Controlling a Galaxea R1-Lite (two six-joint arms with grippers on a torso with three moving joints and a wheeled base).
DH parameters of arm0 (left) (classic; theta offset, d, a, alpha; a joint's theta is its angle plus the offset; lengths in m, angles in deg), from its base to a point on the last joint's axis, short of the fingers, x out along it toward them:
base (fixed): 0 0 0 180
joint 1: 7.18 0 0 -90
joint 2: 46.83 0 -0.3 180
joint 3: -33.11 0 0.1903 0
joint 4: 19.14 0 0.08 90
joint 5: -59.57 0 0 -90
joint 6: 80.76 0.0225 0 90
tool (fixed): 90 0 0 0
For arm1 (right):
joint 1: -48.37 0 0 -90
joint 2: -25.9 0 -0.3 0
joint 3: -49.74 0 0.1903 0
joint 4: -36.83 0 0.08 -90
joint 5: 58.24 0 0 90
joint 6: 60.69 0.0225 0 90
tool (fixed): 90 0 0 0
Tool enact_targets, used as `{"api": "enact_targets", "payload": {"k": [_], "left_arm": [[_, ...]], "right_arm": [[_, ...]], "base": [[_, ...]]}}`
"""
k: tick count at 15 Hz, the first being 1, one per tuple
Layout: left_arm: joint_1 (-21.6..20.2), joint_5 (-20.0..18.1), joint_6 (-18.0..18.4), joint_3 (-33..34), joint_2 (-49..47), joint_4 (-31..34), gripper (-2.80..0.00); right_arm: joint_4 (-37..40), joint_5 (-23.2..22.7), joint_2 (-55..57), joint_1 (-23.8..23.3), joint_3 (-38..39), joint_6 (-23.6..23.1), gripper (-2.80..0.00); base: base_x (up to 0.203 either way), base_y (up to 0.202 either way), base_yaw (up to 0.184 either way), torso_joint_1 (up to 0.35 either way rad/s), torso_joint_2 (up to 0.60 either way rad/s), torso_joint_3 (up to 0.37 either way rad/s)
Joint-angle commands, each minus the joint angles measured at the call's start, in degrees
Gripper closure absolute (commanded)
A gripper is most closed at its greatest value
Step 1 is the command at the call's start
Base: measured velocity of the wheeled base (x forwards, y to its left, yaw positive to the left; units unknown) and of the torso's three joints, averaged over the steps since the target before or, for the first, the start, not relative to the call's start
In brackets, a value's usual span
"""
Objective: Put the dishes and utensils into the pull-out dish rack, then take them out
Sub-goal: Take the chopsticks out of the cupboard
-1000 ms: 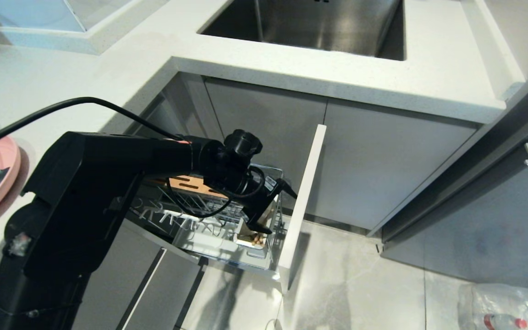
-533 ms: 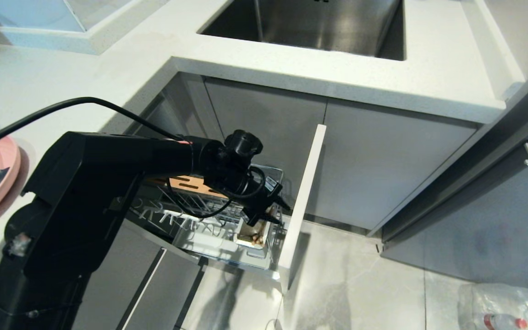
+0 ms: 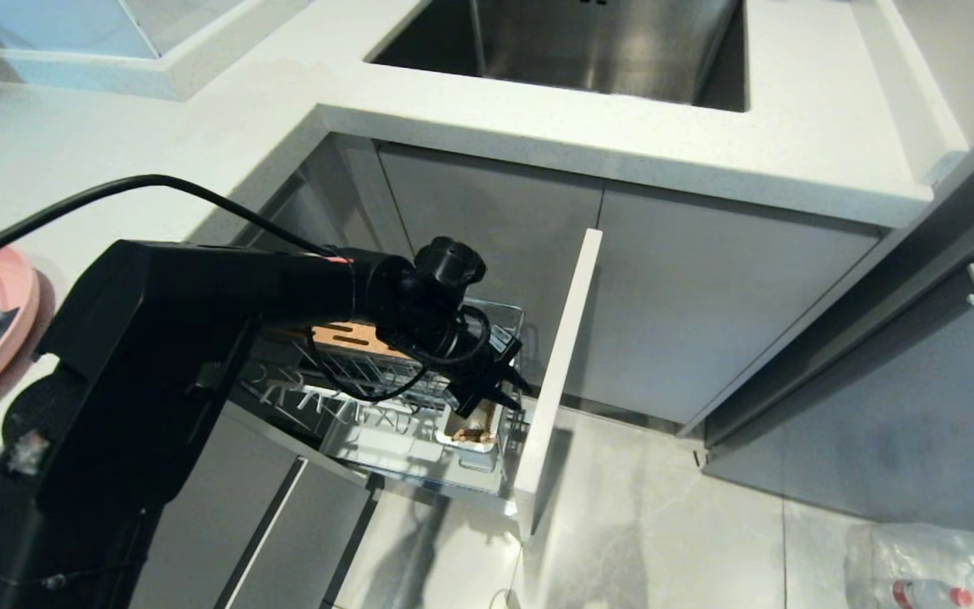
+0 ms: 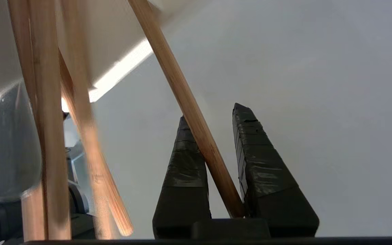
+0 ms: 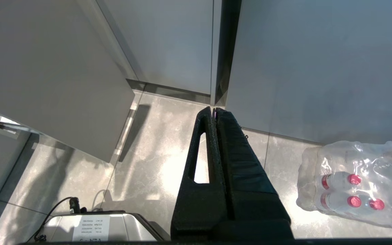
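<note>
Left wrist view: left claw (image 4: 213,117) is closing around one chopstick (image 4: 185,98) over the utensil cup (image 3: 472,433)

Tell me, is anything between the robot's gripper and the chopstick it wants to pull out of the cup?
No. The left gripper is closing around one chopstick, with nothing between them. The other chopsticks stand beside it in the white utensil cup, close but not in the way.
</note>
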Motion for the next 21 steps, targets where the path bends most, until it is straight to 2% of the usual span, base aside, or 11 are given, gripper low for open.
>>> {"api": "enact_targets", "payload": {"k": [1, 11, 21], "left_arm": [[0.1, -0.1, -0.4, 0.0, 2.1, 0.1, 0.00], [1.3, 0.3, -0.5, 0.0, 15.3, 4.5, 0.00], [3.0, 0.2, -0.6, -0.1, 21.1, 6.8, 0.00]], "right_arm": [[0.0, 0.0, 0.0, 0.0, 0.0, 0.0, 0.00], [0.0, 0.0, 0.0, 0.0, 0.0, 0.0, 0.00], [0.0, 0.0, 0.1, 0.0, 0.0, 0.0, 0.00]], "base": [[0.000, 0.000, 0.000, 0.000, 0.00, 0.000], [0.000, 0.000, 0.000, 0.000, 0.00, 0.000], [0.000, 0.000, 0.000, 0.000, 0.00, 0.000]]}}
